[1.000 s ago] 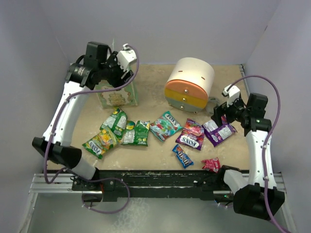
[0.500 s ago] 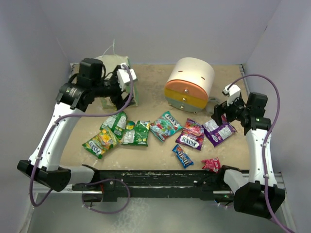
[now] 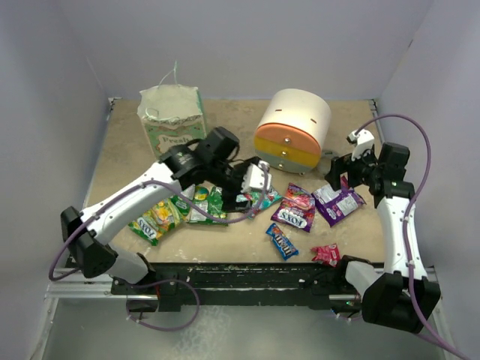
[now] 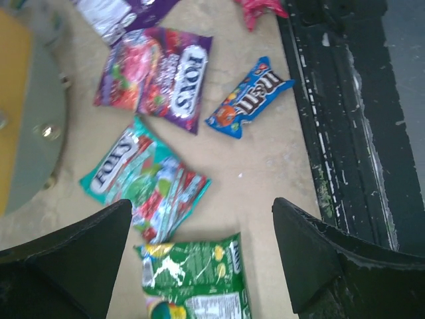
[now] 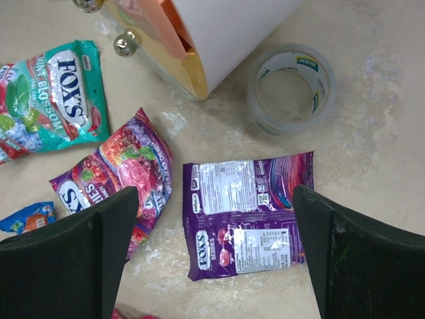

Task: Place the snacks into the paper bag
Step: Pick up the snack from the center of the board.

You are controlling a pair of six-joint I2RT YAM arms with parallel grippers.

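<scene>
The paper bag (image 3: 171, 120) stands upright at the back left, its mouth open. Several snacks lie in a row across the table: green packets (image 3: 210, 204), a teal packet (image 3: 262, 196), a purple-red one (image 3: 294, 208), a purple one (image 3: 337, 202), a blue one (image 3: 281, 240) and a red one (image 3: 325, 255). My left gripper (image 3: 247, 191) hovers open and empty over the teal packet (image 4: 143, 183) and a green packet (image 4: 196, 276). My right gripper (image 3: 339, 180) hangs open above the purple packet (image 5: 249, 212), which lies between its fingers (image 5: 86, 259) in that view.
A round white, orange and yellow drawer unit (image 3: 294, 129) stands at the back centre. A roll of clear tape (image 5: 291, 86) lies beside it, just beyond the purple packet. The black rail (image 4: 345, 119) runs along the near table edge. Grey walls enclose the table.
My left arm has swung from the paper bag at the back left down to the middle of the snack row, and its jaws have widened. The right arm has barely moved.
</scene>
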